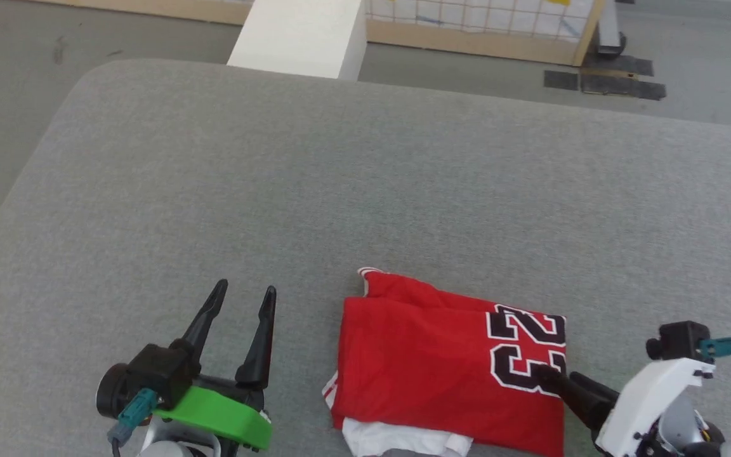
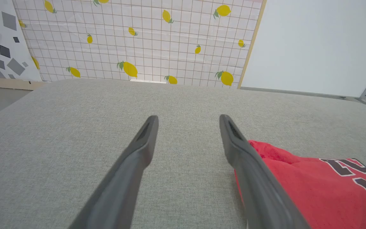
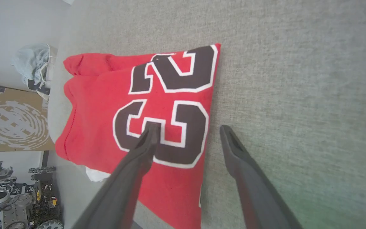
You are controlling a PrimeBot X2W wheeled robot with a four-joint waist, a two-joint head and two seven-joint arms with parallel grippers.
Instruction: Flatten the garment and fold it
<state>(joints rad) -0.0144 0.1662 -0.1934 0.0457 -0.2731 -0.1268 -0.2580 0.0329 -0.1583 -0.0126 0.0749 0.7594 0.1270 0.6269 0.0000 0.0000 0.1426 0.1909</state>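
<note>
The garment (image 1: 429, 368) lies folded into a compact red rectangle near the front of the grey table, its black "23" (image 1: 527, 349) at the right end and a white sleeve (image 1: 397, 439) poking out underneath. My left gripper (image 1: 243, 294) stands open to the left of it, apart from the cloth; in the left wrist view the left gripper (image 2: 188, 118) is over bare surface with the garment (image 2: 313, 187) to its right. My right gripper (image 3: 188, 126) is open and straddles the garment's (image 3: 100, 105) right edge, one finger over the "3", the other over the table. The right gripper (image 1: 559, 379) sits at the lower right.
The grey padded table (image 1: 340, 178) stretches wide beyond and left of the garment. A white block (image 1: 302, 35) stands past its far edge, with a lemon-patterned board (image 2: 138, 41) behind. Floor drops away at the table's left edge.
</note>
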